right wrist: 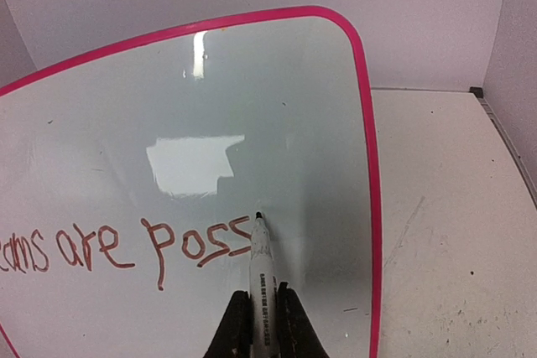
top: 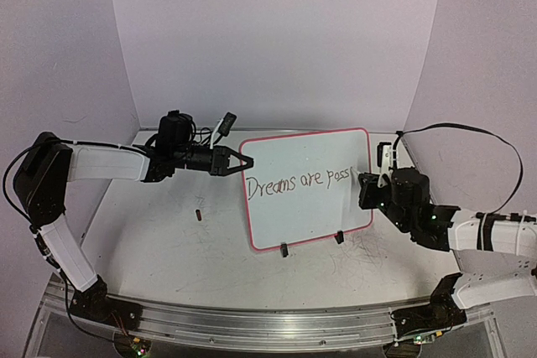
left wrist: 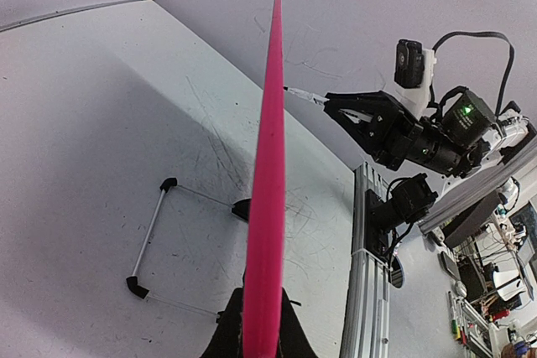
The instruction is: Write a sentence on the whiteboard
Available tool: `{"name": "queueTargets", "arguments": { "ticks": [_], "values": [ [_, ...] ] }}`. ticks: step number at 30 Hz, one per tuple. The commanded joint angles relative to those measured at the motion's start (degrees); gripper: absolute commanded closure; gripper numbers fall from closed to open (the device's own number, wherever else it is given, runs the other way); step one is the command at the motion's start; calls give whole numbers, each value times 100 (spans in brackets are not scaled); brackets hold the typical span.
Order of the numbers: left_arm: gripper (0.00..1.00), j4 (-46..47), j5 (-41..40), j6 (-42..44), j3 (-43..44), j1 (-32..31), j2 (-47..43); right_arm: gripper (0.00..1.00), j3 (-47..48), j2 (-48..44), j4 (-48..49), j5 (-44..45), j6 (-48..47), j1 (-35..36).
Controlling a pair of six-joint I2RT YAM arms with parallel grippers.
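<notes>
Two robot arms work at a white desk [top: 168, 241], and we judge the writing to be roughly three quarters done. The whiteboard [top: 310, 215], white with a pink-red rim, stands upright on two black clip feet [top: 284, 250] near the middle of the desk, leaning slightly back.

The left tool [top: 235, 159] is closed on the board's left edge, steadying it. The right tool [right wrist: 262, 324] is clamped around a white marker [right wrist: 261, 266], whose tip touches the board just right of the last letter.

The sentence [top: 298, 182] runs in thin, dark reddish handwriting across the middle of the board. So far we read "Dreams are poss" (the top view hints at one more short stroke after it, too small for us to be sure).

If the last word is to be "possible", its final letters are not yet written. Little bare board lies between the marker tip and the right rim, so we expect those letters will need to be small or tightly spaced.
</notes>
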Motion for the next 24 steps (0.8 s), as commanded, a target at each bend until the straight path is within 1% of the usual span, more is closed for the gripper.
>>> {"name": "queueTargets", "arguments": {
  "ticks": [1,12,18,24],
  "values": [
    [100,-200,-225,144,81,-16,-167,100,280,58,293,122,-104,-40],
    [100,-200,-215,153,81,-16,-176,100,196,292,335,150,-33,-97],
    [100,-201,-198,144,99,-17,-141,100,136,159,189,191,-19,-100],
    [100,-200,-201,144,99,-16,-141,100,95,-243,165,-69,-59,-99]
  ]
}}
